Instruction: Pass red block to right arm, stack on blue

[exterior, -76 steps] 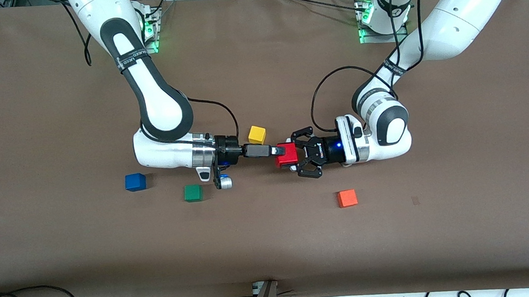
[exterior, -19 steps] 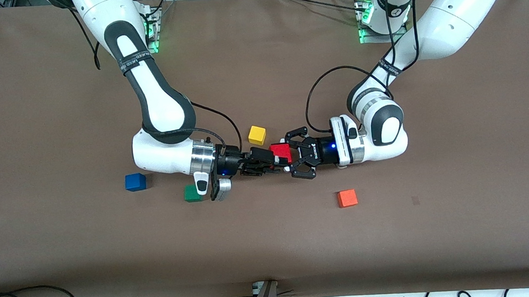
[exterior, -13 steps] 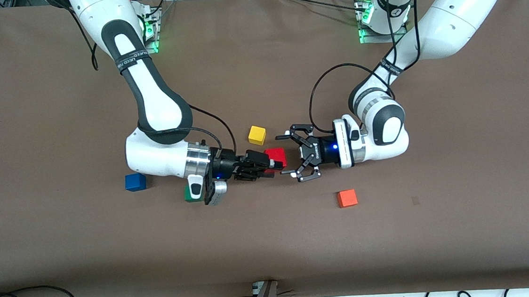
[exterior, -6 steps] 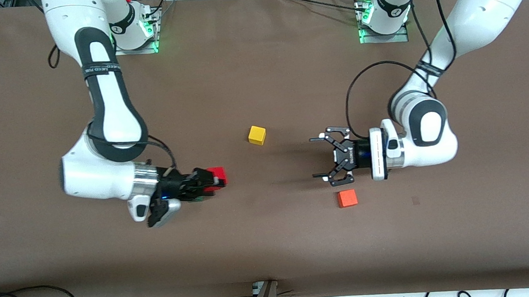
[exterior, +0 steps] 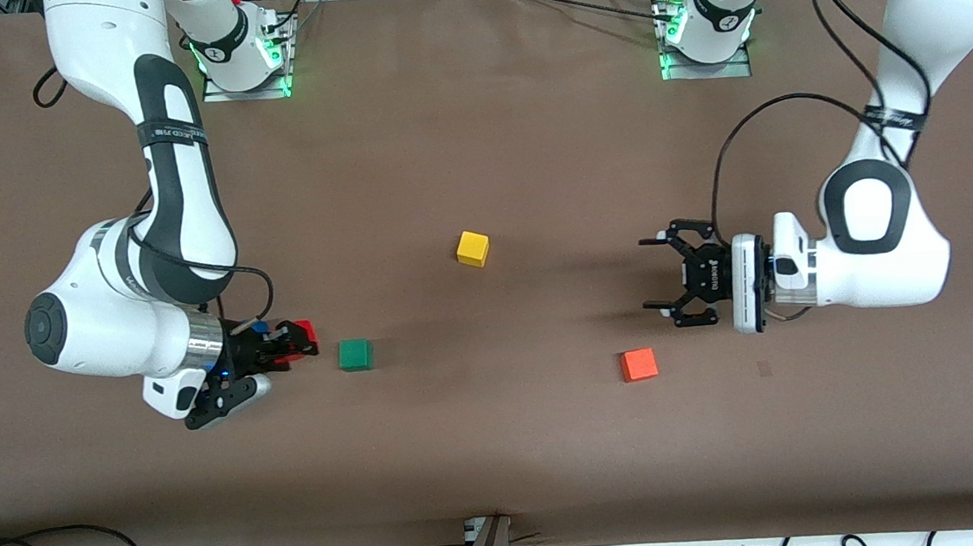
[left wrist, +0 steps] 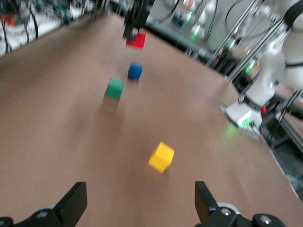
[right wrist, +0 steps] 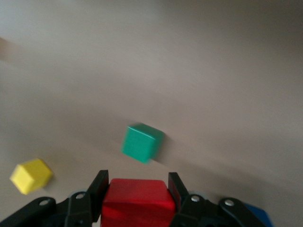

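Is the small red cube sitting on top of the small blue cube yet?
No, the small red cube is clamped in the right gripper, with the small blue cube bare on the table.

A green cube (exterior: 355, 354), a yellow cube (exterior: 472, 248) and an orange cube (exterior: 638, 364) sit well apart on the brown table (exterior: 500, 445).

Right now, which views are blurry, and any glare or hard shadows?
Front view: sharp, even light, soft shadow beside the green cube, no glare. Left wrist view: motion smear on the yellow cube. Right wrist view: soft throughout; the red block is clearest.
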Action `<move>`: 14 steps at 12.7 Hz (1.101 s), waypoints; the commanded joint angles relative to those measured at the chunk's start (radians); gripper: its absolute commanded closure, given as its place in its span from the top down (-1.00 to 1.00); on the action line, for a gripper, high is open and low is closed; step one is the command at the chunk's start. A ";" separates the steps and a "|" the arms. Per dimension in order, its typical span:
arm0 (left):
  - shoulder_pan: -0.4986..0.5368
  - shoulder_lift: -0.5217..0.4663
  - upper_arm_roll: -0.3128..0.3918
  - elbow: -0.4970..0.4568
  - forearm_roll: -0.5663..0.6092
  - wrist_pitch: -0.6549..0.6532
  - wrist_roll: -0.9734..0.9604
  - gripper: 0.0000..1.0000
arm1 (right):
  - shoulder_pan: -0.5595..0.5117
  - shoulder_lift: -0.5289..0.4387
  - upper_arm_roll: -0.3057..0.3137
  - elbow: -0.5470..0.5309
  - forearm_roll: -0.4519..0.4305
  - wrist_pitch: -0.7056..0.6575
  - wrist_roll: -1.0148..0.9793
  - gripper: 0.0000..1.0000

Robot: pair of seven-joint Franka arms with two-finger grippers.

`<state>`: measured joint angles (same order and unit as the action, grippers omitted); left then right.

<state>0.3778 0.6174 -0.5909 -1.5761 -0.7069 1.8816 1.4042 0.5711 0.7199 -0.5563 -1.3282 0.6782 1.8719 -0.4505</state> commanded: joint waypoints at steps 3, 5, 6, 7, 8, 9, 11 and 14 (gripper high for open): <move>-0.007 -0.106 0.005 0.031 0.293 -0.061 -0.287 1.00 | 0.064 -0.097 -0.105 -0.239 -0.141 0.090 0.015 -0.78; -0.016 -0.160 0.009 0.048 0.368 -0.108 -0.400 1.00 | 0.198 -0.114 -0.224 -0.374 -0.155 0.214 0.015 -0.78; -0.020 -0.188 0.016 0.044 0.418 -0.113 -0.454 1.00 | 0.292 -0.114 -0.291 -0.443 -0.154 0.286 0.018 -0.78; -0.048 -0.246 0.051 0.030 0.461 -0.131 -0.506 1.00 | 0.370 -0.114 -0.344 -0.507 -0.152 0.353 0.027 -0.80; -0.109 -0.316 0.139 0.007 0.471 -0.156 -0.572 1.00 | 0.409 -0.114 -0.365 -0.549 -0.152 0.396 0.054 -0.80; -0.170 -0.373 0.214 -0.002 0.496 -0.189 -0.624 1.00 | 0.418 -0.116 -0.366 -0.577 -0.150 0.433 0.059 -0.80; -0.238 -0.471 0.288 -0.047 0.617 -0.202 -0.753 1.00 | 0.421 -0.114 -0.361 -0.635 -0.149 0.542 0.061 -0.80; -0.344 -0.580 0.458 -0.151 0.630 -0.202 -1.035 1.00 | 0.431 -0.112 -0.358 -0.690 -0.118 0.635 0.061 -0.80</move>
<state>0.1012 0.1248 -0.2362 -1.6164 -0.1012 1.6630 0.4968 0.9828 0.6479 -0.9062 -1.9670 0.5500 2.4660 -0.3935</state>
